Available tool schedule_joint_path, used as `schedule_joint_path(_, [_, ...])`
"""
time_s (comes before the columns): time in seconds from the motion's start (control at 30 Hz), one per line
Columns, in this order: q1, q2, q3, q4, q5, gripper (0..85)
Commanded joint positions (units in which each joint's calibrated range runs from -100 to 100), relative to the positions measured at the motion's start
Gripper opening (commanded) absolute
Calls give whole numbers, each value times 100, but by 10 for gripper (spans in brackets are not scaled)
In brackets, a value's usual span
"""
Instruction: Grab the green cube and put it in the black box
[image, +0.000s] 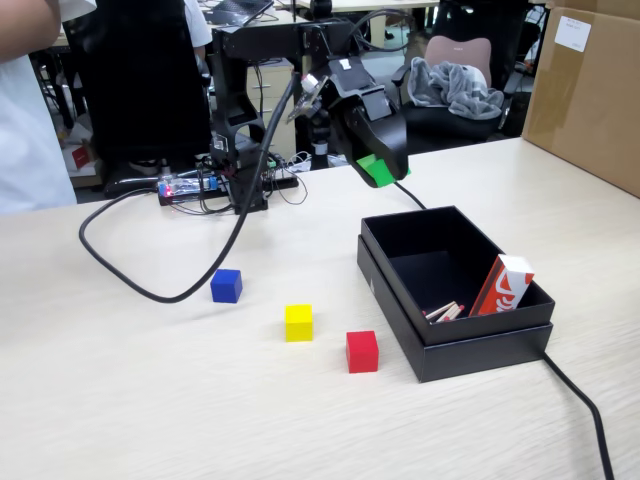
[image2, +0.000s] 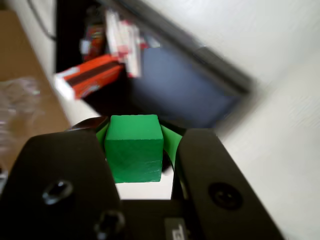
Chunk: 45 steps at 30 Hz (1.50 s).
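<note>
The green cube (image2: 134, 147) is clamped between the two black jaws of my gripper (image2: 135, 145), whose green-lined pads press on both its sides. In the fixed view the gripper (image: 381, 170) hangs in the air with the green cube (image: 377, 168) at its tip, just behind and left of the black box (image: 389, 290). The box stands open at the right of the table and holds a red-and-white packet (image: 503, 284) and some small sticks. In the wrist view the black box (image2: 165, 87) lies blurred beyond the cube.
A blue cube (image: 226, 285), a yellow cube (image: 298, 322) and a red cube (image: 362, 351) sit on the table left of the box. A black cable (image: 130, 275) loops across the left side; another runs out from under the box. A brown carton (image: 590, 90) stands far right.
</note>
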Motion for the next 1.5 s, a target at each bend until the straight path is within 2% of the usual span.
schedule_joint_path(0.0, [29, 892, 940, 28, 59, 9])
schedule_joint_path(0.27, [44, 3680, 1883, 45, 254, 9])
schedule_joint_path(0.6, [34, 4438, 1775, 45, 269, 13])
schedule_joint_path(0.63, [34, 4449, 1766, 45, 269, 29])
schedule_joint_path(0.67, [39, 4449, 1720, 53, 264, 93])
schedule_joint_path(0.77, [39, 4461, 1648, 45, 269, 154])
schedule_joint_path(0.8, [39, 4495, 1630, 45, 269, 259])
schedule_joint_path(0.9, [49, 4484, 1566, 53, 264, 339])
schedule_joint_path(1.03, [39, 4174, 1512, 45, 269, 431])
schedule_joint_path(1.2, [5, 2980, 1484, 53, 298, 431])
schedule_joint_path(1.27, [-34, 1730, 1457, 53, 293, 430])
schedule_joint_path(1.4, [-156, 433, 1240, 53, 283, 430])
schedule_joint_path(1.47, [-322, -577, 741, 79, 186, 430])
